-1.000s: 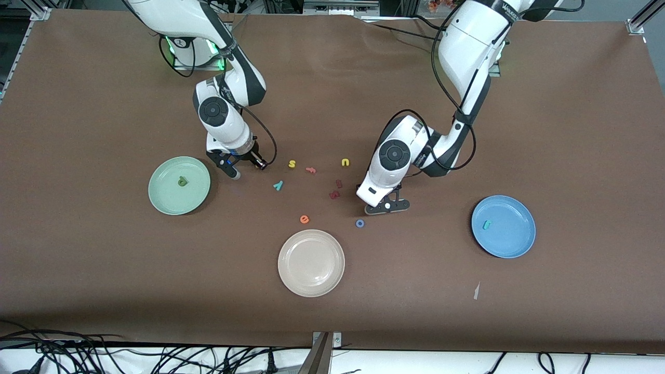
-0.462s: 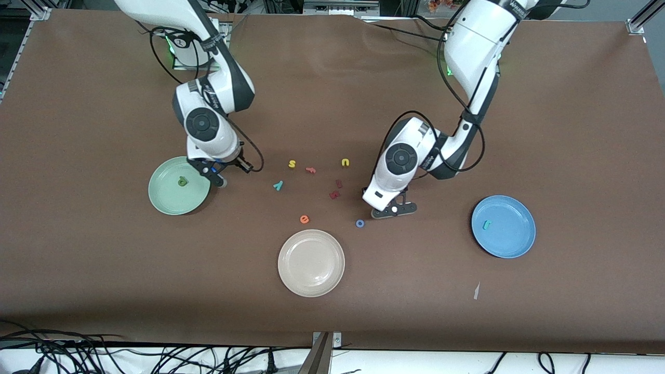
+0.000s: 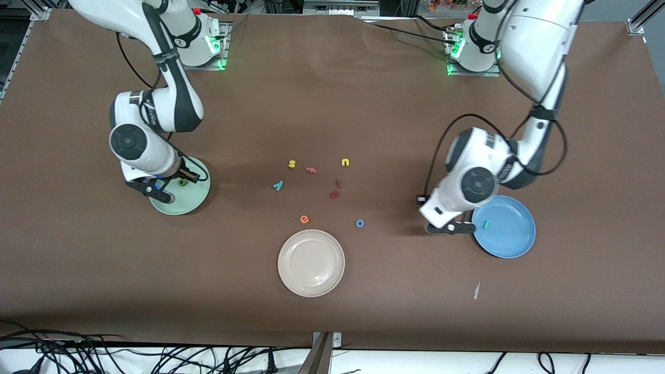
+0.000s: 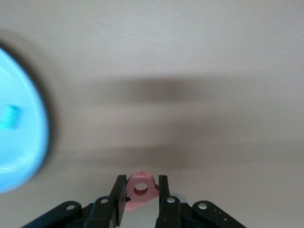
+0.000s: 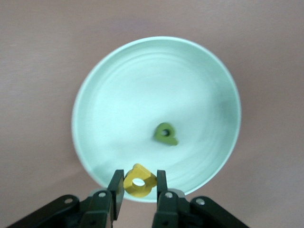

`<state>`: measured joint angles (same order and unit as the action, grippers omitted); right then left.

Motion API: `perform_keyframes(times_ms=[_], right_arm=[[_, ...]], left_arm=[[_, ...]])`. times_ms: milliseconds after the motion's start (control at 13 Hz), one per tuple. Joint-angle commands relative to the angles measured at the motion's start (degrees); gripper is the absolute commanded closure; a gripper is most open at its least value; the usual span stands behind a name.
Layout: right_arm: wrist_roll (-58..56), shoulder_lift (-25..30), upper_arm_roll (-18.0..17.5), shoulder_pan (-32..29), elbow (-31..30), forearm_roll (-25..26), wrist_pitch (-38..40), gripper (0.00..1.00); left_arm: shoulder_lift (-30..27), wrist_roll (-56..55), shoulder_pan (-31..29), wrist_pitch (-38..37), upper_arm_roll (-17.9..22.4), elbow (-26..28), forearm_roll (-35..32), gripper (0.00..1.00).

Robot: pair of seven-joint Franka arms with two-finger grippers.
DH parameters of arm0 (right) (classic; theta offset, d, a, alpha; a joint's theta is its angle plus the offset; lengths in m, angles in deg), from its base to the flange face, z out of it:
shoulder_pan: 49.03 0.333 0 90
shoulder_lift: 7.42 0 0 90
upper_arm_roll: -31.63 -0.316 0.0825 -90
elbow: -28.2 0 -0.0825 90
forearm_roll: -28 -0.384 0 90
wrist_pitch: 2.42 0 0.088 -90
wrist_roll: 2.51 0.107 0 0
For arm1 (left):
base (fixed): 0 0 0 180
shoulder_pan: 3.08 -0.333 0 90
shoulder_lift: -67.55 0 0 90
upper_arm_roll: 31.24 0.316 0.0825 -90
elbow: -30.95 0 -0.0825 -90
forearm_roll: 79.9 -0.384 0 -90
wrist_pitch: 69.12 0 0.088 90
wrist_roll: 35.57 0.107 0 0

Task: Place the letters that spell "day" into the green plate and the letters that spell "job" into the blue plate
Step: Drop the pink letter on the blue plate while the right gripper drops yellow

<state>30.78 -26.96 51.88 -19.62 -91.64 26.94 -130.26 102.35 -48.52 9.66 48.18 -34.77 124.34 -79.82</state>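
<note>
Green plate (image 3: 193, 203) holds dark green d (image 3: 182, 182); right gripper (image 5: 137, 190) over its rim, clamped on yellow a (image 5: 139, 180); blue plate (image 3: 511, 240) holds teal j (image 3: 487, 224); left gripper (image 4: 141, 194) beside it, pinching pink b (image 4: 141, 188); teal y (image 3: 279, 185), blue o (image 3: 359, 223) on table (image 3: 332, 104).

A broad table (image 3: 332, 322) covered in matte brown sheeting fills nearly the whole front view, its surface evenly lit and faintly creased near the top edge. Aluminium frame corners (image 3: 638, 23) show at the upper corners of the covering. Along the lower edge runs a pale strip strewn with tangled black cables (image 3: 78, 350) — a metal bracket (image 3: 324, 353) sits at its middle. A small scrap of pale tape (image 3: 476, 291) lies on the sheeting toward the left arm's end.
</note>
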Motion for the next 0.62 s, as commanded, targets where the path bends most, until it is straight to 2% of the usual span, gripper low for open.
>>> perform_keyframes(times_ms=[0,77,154,231,462,538], right_arm=[[-1.04,-3.82,-0.38,1.17,-2.58,-5.86,-3.98,0.72],[-1.48,-3.75,-0.3,0.82,-2.41,-5.89,-3.82,0.49],[-1.57,-3.49,-0.12,0.73,-2.41,-5.89,-3.73,0.0],[-1.05,-3.31,-0.12,0.82,-2.15,-5.89,-3.47,0.0],[0.97,-1.64,-1.43,1.87,2.4,-6.06,1.44,0.0],[2.55,-1.99,-2.31,2.66,4.42,-6.58,1.63,0.0]], left_arm=[[-1.67,11.77,-4.55,-1.38,-0.42,1.1,0.1,0.87],[-1.58,13.63,-5.87,-1.38,-0.42,1.19,-1.21,0.87],[-1.49,14.96,-7.01,-1.38,-0.42,1.19,-4.53,0.87],[-1.23,17.23,-8.59,-1.47,-0.51,1.45,-7.52,0.87],[0.08,27.25,-13.17,-0.86,-0.43,1.19,-8.43,0.85],[0.96,28.93,-13.52,-0.68,-0.42,1.1,-9.47,0.71]])
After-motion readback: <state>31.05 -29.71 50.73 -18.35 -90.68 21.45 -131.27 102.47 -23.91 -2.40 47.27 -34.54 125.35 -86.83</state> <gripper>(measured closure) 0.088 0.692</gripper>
